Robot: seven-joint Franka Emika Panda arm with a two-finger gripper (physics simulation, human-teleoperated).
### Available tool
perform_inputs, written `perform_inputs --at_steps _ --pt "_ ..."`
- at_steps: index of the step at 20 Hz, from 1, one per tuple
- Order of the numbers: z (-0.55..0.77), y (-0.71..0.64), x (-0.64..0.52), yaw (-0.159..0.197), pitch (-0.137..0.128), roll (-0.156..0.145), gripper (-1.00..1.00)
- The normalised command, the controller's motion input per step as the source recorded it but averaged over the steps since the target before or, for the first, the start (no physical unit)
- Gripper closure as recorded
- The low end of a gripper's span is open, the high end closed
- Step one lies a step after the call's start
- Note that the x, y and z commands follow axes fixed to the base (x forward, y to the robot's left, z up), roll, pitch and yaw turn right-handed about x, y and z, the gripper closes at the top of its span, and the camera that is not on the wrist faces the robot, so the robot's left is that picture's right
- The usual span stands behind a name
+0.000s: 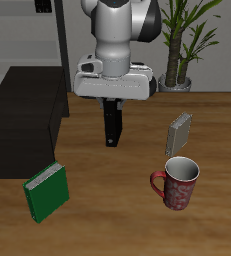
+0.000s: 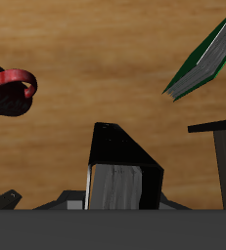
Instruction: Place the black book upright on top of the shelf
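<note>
Black book (image 1: 112,124): thin, stiff, light; hangs upright above the counter (image 1: 127,215).
Gripper (image 1: 112,100): clamped on its upper edge.
Shelf (image 1: 27,120): at 9 o'clock of the book.

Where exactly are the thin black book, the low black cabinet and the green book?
Thin black hardcover book (image 1: 111,124): exterior view, its dark cover, hanging below the gripper.
Low black boxy cabinet (image 1: 25,105): exterior view, its flat top.
Green hardcover book (image 1: 49,194): exterior view, its front cover.
</note>
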Motion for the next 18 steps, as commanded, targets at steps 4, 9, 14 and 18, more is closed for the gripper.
perform_inputs --at_steps 4,9,14,18 --pt "0.6 -0.25 -0.32 0.032 -0.01 0.032 1.0" --pt "0.53 -0.37 -0.23 0.039 -0.017 0.007 1.0" --pt "0.36 -0.33 -0.12 0.032 -0.001 0.015 1.0" --pt "0.43 -0.51 -0.11 -0.043 0.038 0.021 1.0"
